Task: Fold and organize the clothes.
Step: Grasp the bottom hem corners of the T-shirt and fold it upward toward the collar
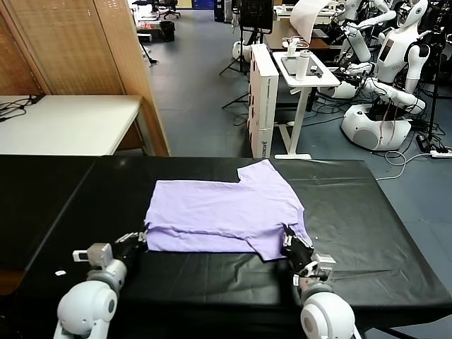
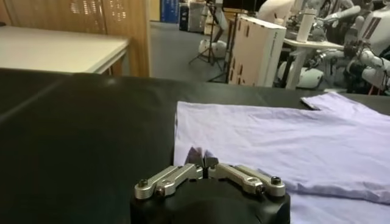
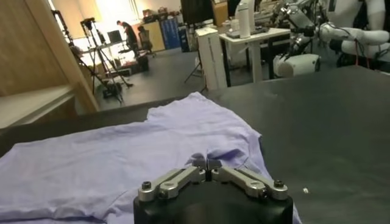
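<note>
Shirt (image 1: 224, 215) lies half-folded on the surface (image 1: 367, 212); left hand (image 2: 203, 162) and right hand (image 3: 206, 164) each open above its near edge. Next: close the right hand.

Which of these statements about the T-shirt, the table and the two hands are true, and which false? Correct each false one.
1. The lavender T-shirt lies on a black table. True.
2. The left hand hovers far above the shirt. False: it is opening a little above the shirt's near left corner.
3. The right hand is opening above the shirt's near right edge. True.
4. The shirt hangs over the table's edge. False: it lies wholly on the tabletop.
</note>
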You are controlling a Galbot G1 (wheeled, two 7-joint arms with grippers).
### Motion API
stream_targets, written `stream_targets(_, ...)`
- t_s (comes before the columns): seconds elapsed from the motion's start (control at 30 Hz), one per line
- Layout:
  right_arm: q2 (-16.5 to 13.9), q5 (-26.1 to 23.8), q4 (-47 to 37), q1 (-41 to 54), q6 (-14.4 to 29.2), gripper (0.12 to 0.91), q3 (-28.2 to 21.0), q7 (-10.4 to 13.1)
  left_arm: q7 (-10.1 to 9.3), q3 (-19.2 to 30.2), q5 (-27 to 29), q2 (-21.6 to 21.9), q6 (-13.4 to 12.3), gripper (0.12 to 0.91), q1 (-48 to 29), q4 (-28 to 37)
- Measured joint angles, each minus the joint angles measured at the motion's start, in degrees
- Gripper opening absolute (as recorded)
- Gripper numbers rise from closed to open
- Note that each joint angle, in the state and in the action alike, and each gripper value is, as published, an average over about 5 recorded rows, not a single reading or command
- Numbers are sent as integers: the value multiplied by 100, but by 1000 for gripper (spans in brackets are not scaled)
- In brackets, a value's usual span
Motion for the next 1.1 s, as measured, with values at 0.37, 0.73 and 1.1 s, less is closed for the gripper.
stream_targets(0.37,-24,-108,297,-321,-6,906,169,57,2,23,-17,42,-143,893,-112,65)
stream_targets(0.73,-98,-356,674,-1122,-52,907,228,67,-2,-94,56,-21,-234,907,264,-281)
stream_targets(1.1,-100,-271,460,-1019,-109,867,184,80,-5,60,298,-222,-328,907,703,-498)
